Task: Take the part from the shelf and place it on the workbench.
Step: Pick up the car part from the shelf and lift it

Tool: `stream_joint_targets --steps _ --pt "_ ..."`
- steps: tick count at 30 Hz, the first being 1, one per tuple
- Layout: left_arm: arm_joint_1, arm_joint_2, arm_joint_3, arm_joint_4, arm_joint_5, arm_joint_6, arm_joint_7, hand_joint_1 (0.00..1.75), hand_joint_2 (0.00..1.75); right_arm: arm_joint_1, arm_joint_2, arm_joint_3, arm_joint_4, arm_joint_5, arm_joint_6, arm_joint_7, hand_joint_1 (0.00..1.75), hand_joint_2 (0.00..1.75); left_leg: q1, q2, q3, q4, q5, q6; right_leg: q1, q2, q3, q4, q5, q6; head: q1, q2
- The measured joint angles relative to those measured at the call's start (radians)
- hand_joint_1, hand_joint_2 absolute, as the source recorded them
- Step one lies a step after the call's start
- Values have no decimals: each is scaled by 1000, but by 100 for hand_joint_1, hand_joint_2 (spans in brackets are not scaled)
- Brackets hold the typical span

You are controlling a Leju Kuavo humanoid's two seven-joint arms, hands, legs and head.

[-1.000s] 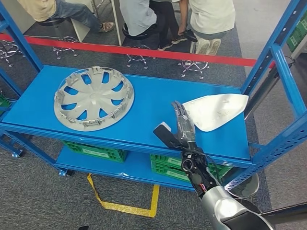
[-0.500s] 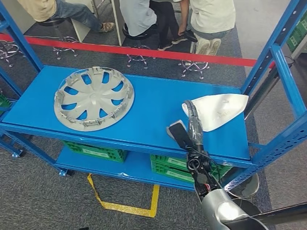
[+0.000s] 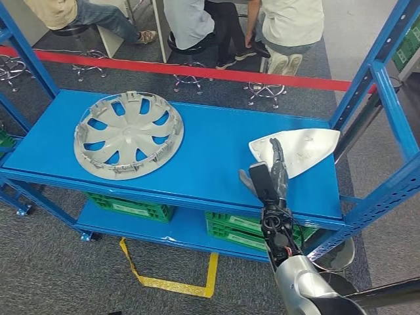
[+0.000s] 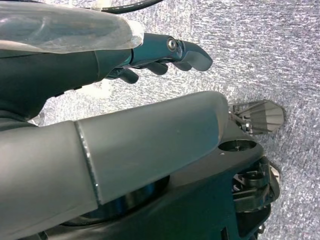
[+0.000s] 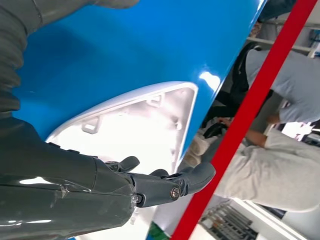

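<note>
The robot's right hand (image 3: 270, 176) reaches edge-on over the near rim of the white triangular plastic cover (image 3: 297, 151) lying on the blue metal shelf (image 3: 212, 144), fingers apart, apparently readying a grasp.

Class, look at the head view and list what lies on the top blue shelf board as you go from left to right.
Silver wheel cover → bare blue shelf board → the robot's right hand, reaching onto the near end of the white triangular part, which stretches on to the right.
</note>
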Motion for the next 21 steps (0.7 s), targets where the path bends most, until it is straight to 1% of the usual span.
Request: stream_joint_targets --steps 7,15,18,21 --pt "0 0 0 0 1 6 -3 0 0 -8 10 -38 30 22 0 -1 0 175 0 0 0 0 0 0 0 0 0 0 0 0 0 0" --pt "1 2 0 0 1 8 -3 0 0 -12 14 -57 49 38 0 -2 0 175 0 0 0 0 0 0 0 0 0 0 0 0 0 0" --pt "1 2 0 0 1 7 -3 0 0 -16 15 -69 57 91 0 1 0 175 0 0 0 0 0 0 0 0 0 0 0 0 0 0" --pt "1 3 0 0 0 4 -3 0 0 -29 15 -98 65 200 0 4 0 175 0 0 0 0 0 0 0 0 0 0 0 0 0 0"
